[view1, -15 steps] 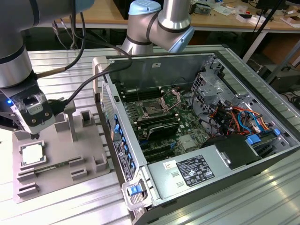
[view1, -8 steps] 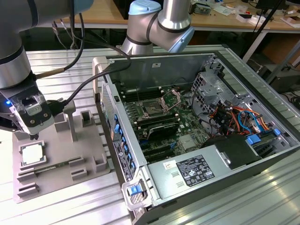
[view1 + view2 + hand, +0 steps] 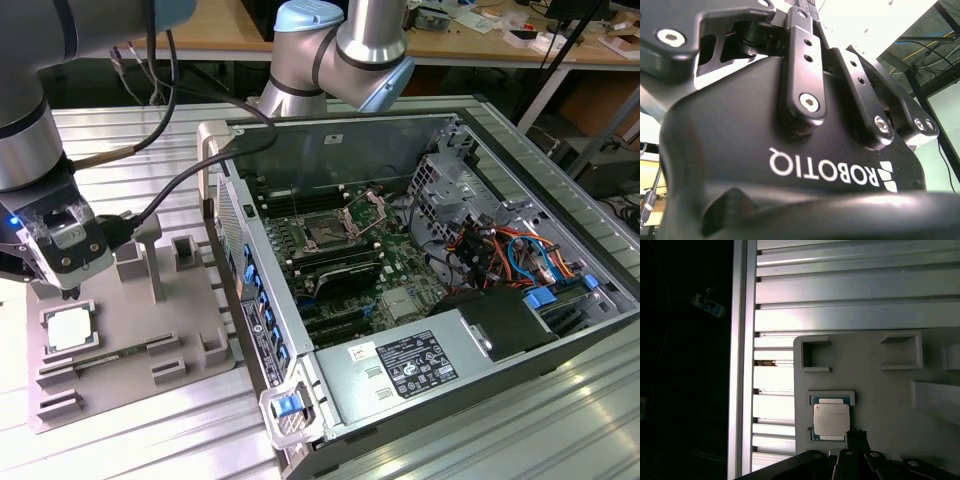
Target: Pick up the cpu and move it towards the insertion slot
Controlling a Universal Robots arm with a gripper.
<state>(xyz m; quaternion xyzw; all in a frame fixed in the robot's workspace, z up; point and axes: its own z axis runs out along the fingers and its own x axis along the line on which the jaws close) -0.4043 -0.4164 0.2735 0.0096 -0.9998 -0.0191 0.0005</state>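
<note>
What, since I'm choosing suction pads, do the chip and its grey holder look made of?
Chip: top looks like bare metal, silvery and matt, with a soft sheen; the greenish edge suggests circuit board underneath. Holder: probably plastic, uniform dull grey, no glints.

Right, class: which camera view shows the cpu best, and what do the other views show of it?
The first wrist view: the cpu is seen square-on, seated in the grey fixture. The exterior view shows the cpu small and slanted, near the gripper. The second wrist view faces the gripper's housing instead.
</note>
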